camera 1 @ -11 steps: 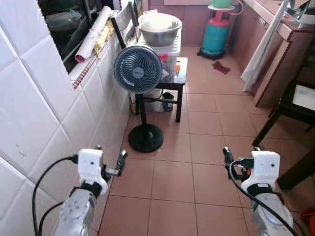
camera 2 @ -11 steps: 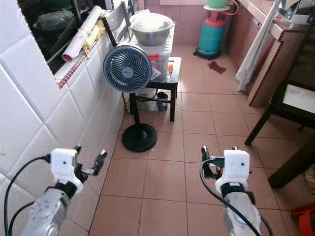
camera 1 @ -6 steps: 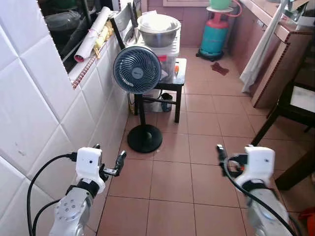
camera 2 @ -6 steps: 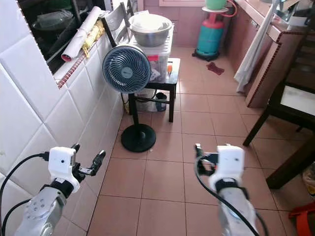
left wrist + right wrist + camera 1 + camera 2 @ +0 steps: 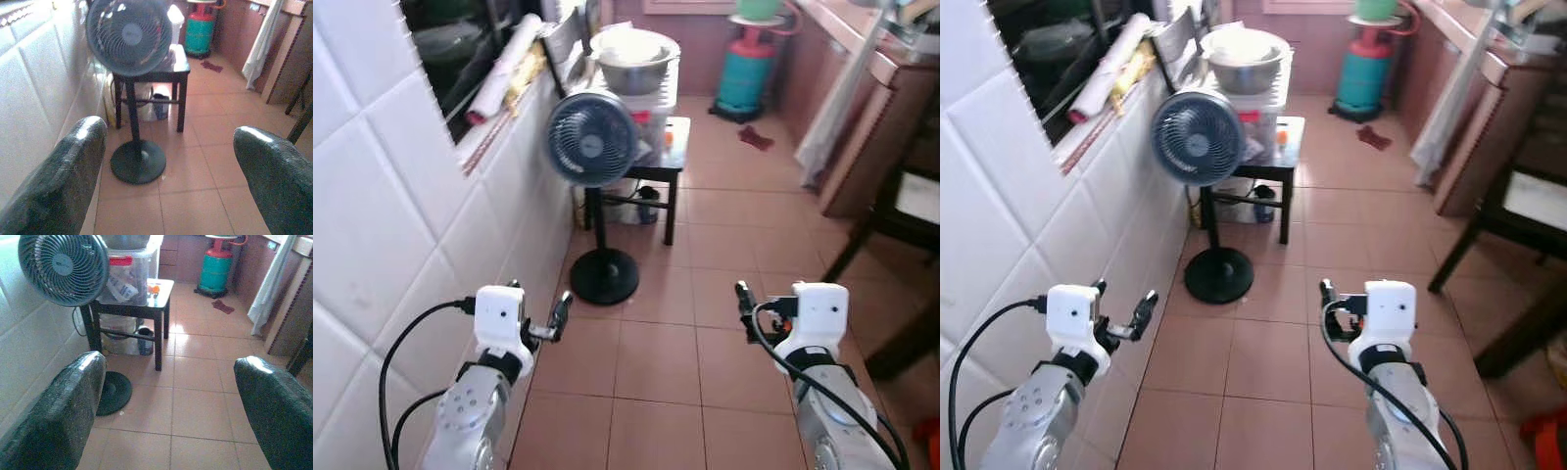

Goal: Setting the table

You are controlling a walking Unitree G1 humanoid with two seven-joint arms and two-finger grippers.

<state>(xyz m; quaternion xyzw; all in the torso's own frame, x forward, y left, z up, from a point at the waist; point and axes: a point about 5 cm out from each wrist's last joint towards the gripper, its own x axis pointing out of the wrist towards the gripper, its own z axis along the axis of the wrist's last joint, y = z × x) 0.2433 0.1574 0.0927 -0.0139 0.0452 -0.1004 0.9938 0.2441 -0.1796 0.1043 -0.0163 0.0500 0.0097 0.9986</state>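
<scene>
Left gripper (image 5: 544,319), right gripper (image 5: 756,311): jaws wide open, empty. Risk: walking on, left arm clips fan (image 5: 591,145) at frame centre-left, toppling it.

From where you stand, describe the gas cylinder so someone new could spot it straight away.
Follow the white tiled wall past the standing fan and the small black chair to the far end of the terracotta floor. The gas cylinder stands there upright, the only teal thing around, with a red top.
</scene>
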